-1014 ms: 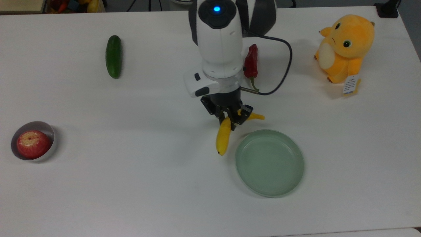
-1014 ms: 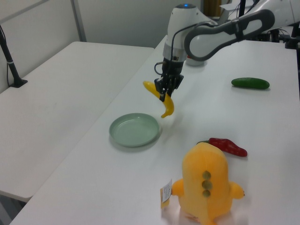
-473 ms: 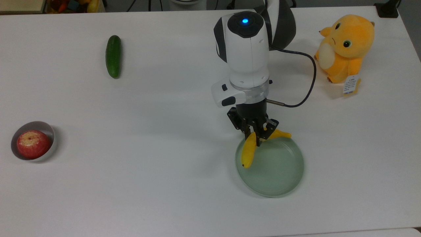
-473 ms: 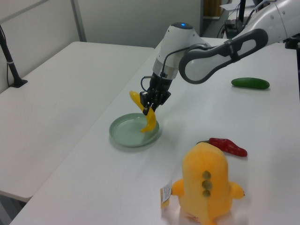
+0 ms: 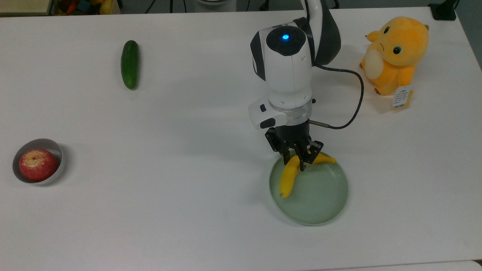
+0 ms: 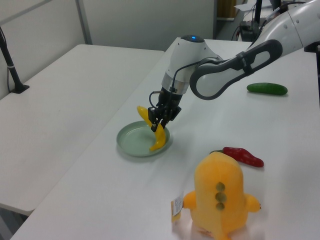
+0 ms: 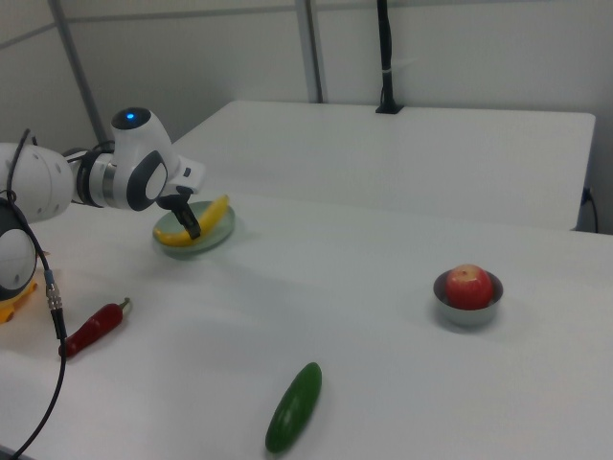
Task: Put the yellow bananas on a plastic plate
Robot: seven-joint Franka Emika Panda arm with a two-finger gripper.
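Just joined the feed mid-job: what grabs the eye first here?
The gripper clamps the yellow banana low over the pale green plate, near the plate's far rim in the top view. Next, the orange plush toy at the top view's upper right.

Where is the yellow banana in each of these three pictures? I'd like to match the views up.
Top view: the yellow banana is right of centre, low, over the upper left part of the plastic plate, in the gripper.
Left view: banana just left of centre, over the plate's right side.
Right view: banana at the left, over the plate.
Shared landmark: the green cucumber.
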